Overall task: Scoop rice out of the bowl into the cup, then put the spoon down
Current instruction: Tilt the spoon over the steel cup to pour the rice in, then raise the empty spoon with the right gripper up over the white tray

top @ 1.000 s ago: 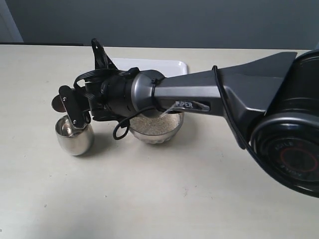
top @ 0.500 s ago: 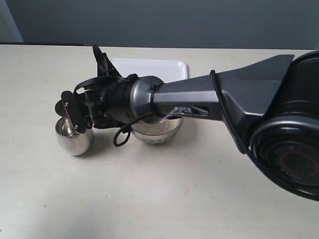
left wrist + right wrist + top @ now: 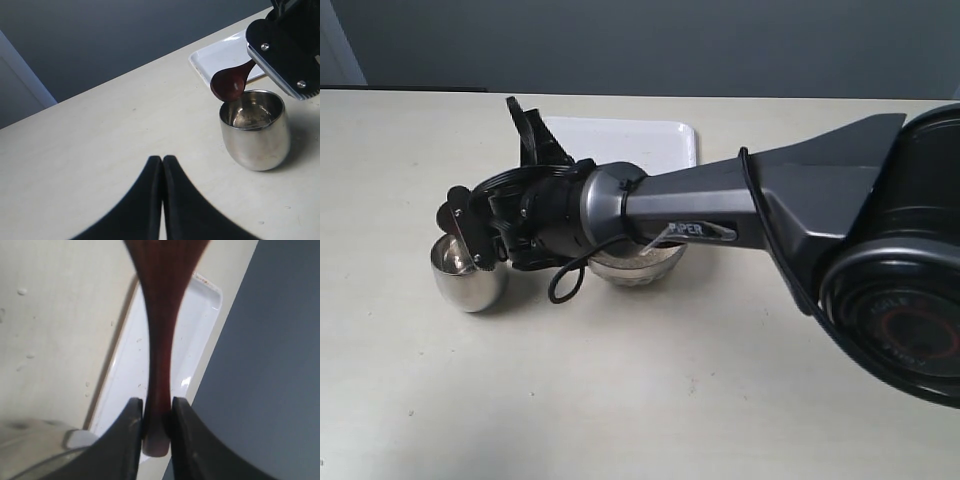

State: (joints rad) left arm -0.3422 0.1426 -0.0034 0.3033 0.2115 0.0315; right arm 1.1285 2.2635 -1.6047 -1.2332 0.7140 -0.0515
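Observation:
My right gripper (image 3: 468, 232) reaches across to the left and is shut on the dark reddish-brown spoon's handle (image 3: 160, 340). The spoon's oval head (image 3: 228, 84) hangs tilted just above the rim of the steel cup (image 3: 255, 127), hollow side turned toward the cup; no grains show in it. The cup (image 3: 470, 272) stands upright, with a pale patch at its bottom that I cannot identify. The steel bowl (image 3: 642, 268) sits right of the cup, mostly under the right arm, and its rice is hidden. My left gripper (image 3: 162, 160) is shut and empty, high over the table, short of the cup.
A white tray (image 3: 620, 138) lies behind the bowl and cup, also seen in the right wrist view as the white tray (image 3: 172, 360). The right arm's dark body (image 3: 780, 190) spans the right half of the scene. A loose black cable loop (image 3: 563, 285) hangs near the bowl.
The right wrist has turned and sunk slightly, tipping the spoon head over the cup. The arm now covers the rice in the bowl that showed before.

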